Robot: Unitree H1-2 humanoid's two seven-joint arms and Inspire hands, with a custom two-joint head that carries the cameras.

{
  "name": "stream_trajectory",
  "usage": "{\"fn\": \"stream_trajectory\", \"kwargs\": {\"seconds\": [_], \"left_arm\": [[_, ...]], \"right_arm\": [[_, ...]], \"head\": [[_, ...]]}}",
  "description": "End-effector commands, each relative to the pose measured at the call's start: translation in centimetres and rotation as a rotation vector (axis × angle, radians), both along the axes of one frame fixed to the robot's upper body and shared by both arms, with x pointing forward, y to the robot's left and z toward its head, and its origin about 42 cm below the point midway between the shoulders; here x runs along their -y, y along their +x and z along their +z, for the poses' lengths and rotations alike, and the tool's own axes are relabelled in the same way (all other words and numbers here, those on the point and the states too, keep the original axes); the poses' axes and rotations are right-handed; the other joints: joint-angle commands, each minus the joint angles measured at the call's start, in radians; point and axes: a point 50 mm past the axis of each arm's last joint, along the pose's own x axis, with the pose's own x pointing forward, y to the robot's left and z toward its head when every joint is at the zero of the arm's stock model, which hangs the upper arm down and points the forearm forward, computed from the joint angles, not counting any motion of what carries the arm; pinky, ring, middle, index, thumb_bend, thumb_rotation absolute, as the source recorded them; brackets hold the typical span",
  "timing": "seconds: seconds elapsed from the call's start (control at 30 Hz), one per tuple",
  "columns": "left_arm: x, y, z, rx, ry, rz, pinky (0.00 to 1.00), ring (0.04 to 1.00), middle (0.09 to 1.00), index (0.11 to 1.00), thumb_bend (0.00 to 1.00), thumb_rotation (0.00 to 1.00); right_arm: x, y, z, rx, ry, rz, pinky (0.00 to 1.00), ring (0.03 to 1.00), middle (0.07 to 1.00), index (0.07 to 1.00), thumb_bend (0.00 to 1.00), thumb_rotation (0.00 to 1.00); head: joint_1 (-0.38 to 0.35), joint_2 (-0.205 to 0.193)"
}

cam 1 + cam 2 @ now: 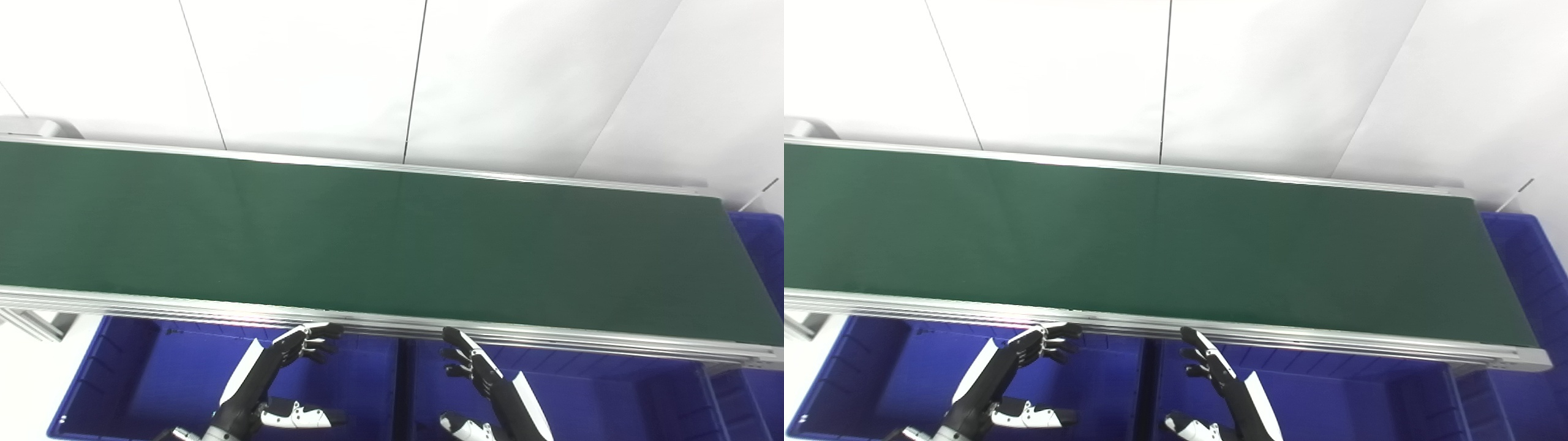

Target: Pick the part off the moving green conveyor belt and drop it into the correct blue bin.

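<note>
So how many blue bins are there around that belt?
3 in view: a left bin and a middle bin below the belt's near edge, and one at its right end. Others may be hidden.

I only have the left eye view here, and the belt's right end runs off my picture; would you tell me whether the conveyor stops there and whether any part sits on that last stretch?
Observer: In the right eye view the conveyor belt stops inside the picture. Its near right corner shows whole, and no part lies on that stretch.
Operator: Thank you. My picture also cuts off the blue bin beyond that end; does yours show more of it?
Observer: Yes. The end bin shows its far right corner here, and from there its rim runs down to the picture's right edge.
</note>
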Motion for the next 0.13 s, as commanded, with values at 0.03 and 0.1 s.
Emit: {"fn": "stream_trajectory", "kwargs": {"seconds": [0.03, 0.1], "left_arm": [[0.2, 0.06, 0.46, 0.033, -0.024, -0.017, 0.62, 0.708, 0.787, 0.786, 0.8, 0.32], [0.31, 0.05, 0.47, 0.031, -0.03, -0.017, 0.62, 0.708, 0.79, 0.797, 0.81, 0.32]], "right_arm": [[0.19, 0.67, 0.65, 0.077, 0.044, 0.004, 0.78, 0.856, 0.92, 0.929, 0.85, 0.75], [0.35, 0.83, 0.39, 0.078, 0.037, 0.0, 0.78, 0.85, 0.911, 0.941, 0.85, 0.74]], "head": [[0.008, -0.002], [0.01, -0.001]]}}
